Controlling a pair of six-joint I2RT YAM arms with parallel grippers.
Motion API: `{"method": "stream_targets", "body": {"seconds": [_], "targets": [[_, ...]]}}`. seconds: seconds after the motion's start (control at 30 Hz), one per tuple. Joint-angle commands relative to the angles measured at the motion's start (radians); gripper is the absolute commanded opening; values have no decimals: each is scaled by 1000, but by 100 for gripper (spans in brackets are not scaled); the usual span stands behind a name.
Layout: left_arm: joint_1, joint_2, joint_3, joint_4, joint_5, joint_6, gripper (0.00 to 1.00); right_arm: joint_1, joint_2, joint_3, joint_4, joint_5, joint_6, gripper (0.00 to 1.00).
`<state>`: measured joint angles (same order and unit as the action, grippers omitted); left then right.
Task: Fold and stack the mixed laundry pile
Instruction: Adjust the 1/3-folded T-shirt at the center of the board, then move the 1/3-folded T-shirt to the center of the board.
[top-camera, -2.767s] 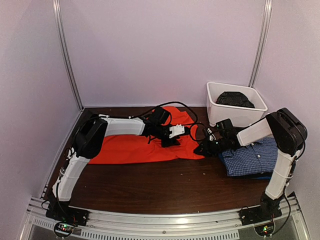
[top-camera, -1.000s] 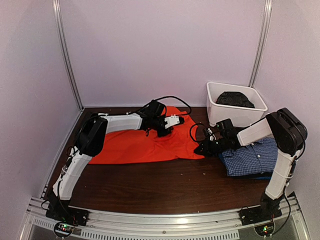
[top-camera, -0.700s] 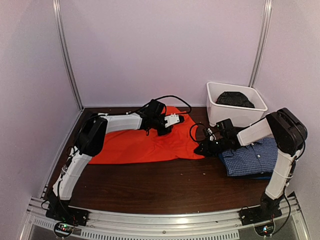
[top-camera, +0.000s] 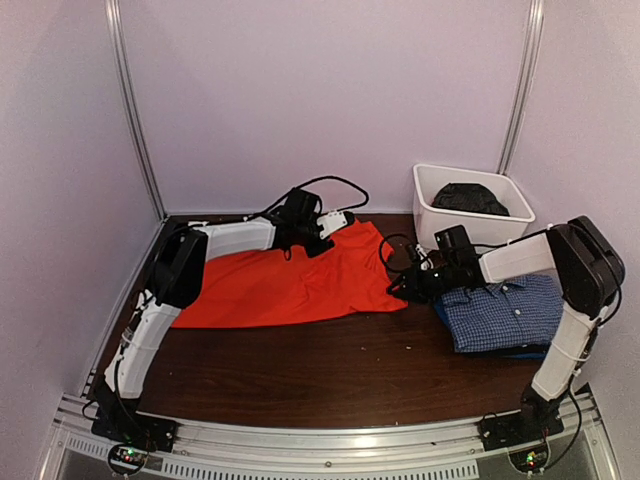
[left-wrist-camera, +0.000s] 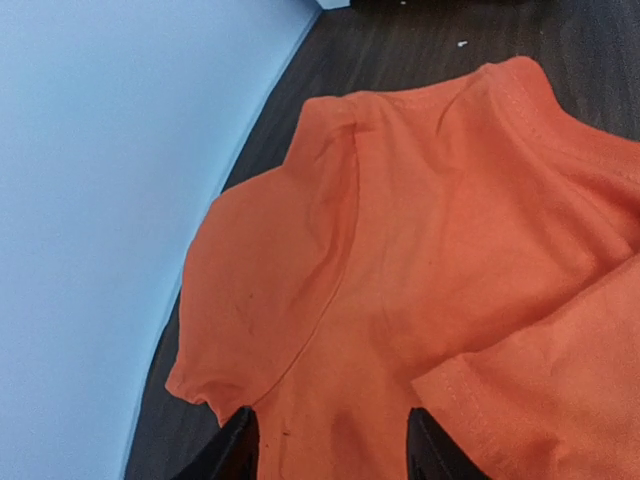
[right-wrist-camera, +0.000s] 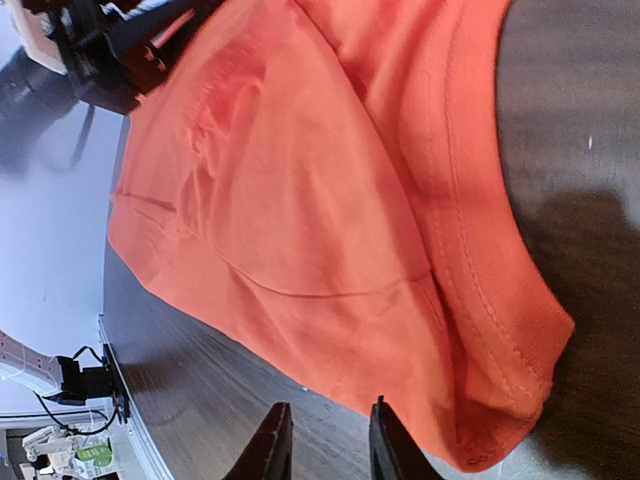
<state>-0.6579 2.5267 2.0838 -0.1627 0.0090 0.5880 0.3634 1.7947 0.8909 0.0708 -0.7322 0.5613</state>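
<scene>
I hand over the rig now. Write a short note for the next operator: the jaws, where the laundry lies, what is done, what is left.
Left gripper: jaws open, empty, over the far edge of the orange T-shirt.
Right gripper: jaws open, empty, at the T-shirt's right corner.
Laundry: T-shirt spread on the table; checked shirt at the right; black piece in the white tub.
Done: checked shirt folded.
Left: fold the T-shirt, stack it, then probably the black piece.

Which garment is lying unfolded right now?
The orange T-shirt, spread out on the table. The blue-check shirt is folded into a rectangle at right; the black piece sits bunched in the white tub.
</scene>
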Motion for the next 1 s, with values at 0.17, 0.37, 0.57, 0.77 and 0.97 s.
{"method": "stream_targets", "body": {"seconds": [0.17,0.37,0.57,0.77,0.97], "targets": [[121,-310,-136,-204,-51,-564,59,4,-61,162,-245,120,-214,34],[129,-668,-703,-92,14,-838,62,70,14,240,-269,109,-245,35],[165,-936,-1137,-42,-22,-1060,59,115,114,324,-285,122,-268,35],[299,-1032,-1365,-22,-10,-1175,53,125,207,349,-291,166,-276,34],[414,-1020,-1461,-62,5,-1247,49,124,211,286,-335,258,-270,30]]}}
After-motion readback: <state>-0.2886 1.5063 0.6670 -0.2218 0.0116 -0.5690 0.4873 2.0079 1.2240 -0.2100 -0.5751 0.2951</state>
